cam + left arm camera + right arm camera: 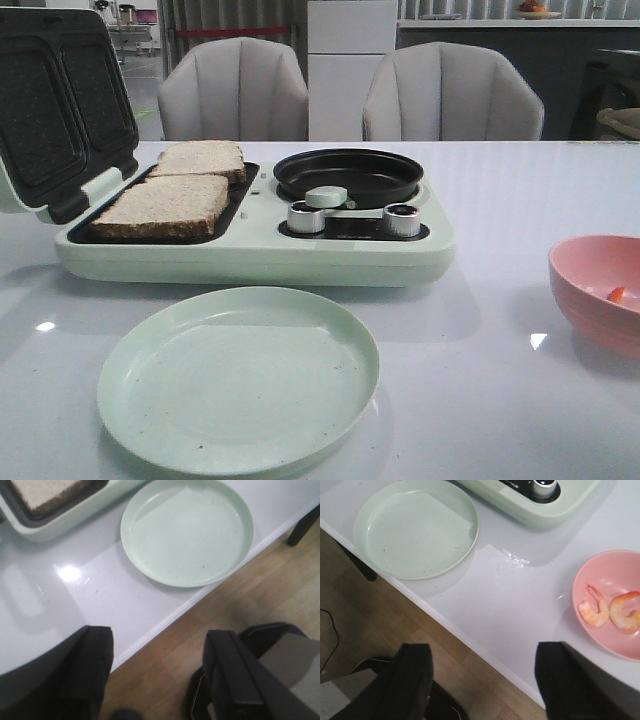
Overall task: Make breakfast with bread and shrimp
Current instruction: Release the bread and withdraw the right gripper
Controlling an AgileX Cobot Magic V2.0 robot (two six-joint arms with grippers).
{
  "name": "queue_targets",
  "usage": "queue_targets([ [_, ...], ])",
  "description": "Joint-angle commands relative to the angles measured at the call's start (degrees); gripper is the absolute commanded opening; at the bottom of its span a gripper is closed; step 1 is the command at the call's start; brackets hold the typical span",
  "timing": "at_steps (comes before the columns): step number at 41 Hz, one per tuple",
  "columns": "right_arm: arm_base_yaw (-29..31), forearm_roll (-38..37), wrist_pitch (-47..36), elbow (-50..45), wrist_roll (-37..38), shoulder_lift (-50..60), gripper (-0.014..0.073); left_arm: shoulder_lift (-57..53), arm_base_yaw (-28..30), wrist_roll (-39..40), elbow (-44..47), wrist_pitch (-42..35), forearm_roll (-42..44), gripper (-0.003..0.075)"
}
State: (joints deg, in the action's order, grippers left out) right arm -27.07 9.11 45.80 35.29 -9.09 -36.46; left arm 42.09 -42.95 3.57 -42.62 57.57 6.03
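while both arms hang back off the table edge, nothing of the task is gripped yet. largest first: white table [500, 200], bearing a mint-green breakfast maker [250, 250] with its lid [60, 110] swung up and open at the left. two bread slices [165, 205] lying flat side by side on the dark griddle plate, one nearer, one behind it [200, 158], just touching. beside them on the same appliance, a round black frying pan [348, 175], bare inside, with two silver knobs [403, 220] in front of it. near the front edge, a pale green plate [238, 375], nothing on it. off to the right, well apart from the appliance, a pink bowl [615, 602] holding two curled orange-pink shrimp [594, 611], close together.

left gripper [157, 675] partly open and bare, hovering over the table edge near the plate. right gripper [482, 680] likewise parted and carrying nothing, closer to the bowl.

likely step in hand: shutting the lid over the bread with the left arm. fetching a shrimp for the pan is best done by coming down steeply inside the bowl, clear of its rim, closing gently across one curled body only. probably slippery and soft, so light pressure, slow lift, then a low release into the middle of the pan.
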Motion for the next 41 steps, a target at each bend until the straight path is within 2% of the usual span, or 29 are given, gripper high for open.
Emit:
queue_targets([
  [1, 0.2, -0.1, -3.0, 1.5, 0.1, 0.2, 0.0540, 4.9, -0.2, 0.4, -3.5, -0.3, 0.8, 0.0457],
  [8, 0.2, -0.1, -3.0, 1.5, 0.1, 0.2, 0.0540, 13.2, 2.6, 3.8, -6.6, 1.4, 2.8, 0.0456],
  [12, 0.2, -0.1, -3.0, 1.5, 0.1, 0.2, 0.0540, 18.1, 8.7, 3.8, -9.2, 3.7, 2.8, 0.0430],
  [17, 0.2, -0.1, -3.0, 1.5, 0.1, 0.2, 0.0540, 23.1, 19.3, 2.8, -11.3, 2.3, 1.3, 0.0328],
  [22, 0.2, -0.1, -3.0, 1.5, 0.1, 0.2, 0.0540, 26.2, 31.9, -3.6, -12.3, -0.9, -7.3, 0.0216],
  [30, 0.2, -0.1, -3.0, 1.5, 0.1, 0.2, 0.0540, 28.5, 49.0, -16.0, -15.2, -5.3, -23.2, 0.0120],
  [35, 0.2, -0.1, -3.0, 1.5, 0.1, 0.2, 0.0540, 32.8, 57.0, -21.7, -20.5, -4.9, -31.2, 0.0098],
  [41, 0.2, -0.1, -3.0, 1.5, 0.1, 0.2, 0.0540, 38.9, 61.1, -22.6, -28.4, -5.4, -35.0, 0.0098],
])
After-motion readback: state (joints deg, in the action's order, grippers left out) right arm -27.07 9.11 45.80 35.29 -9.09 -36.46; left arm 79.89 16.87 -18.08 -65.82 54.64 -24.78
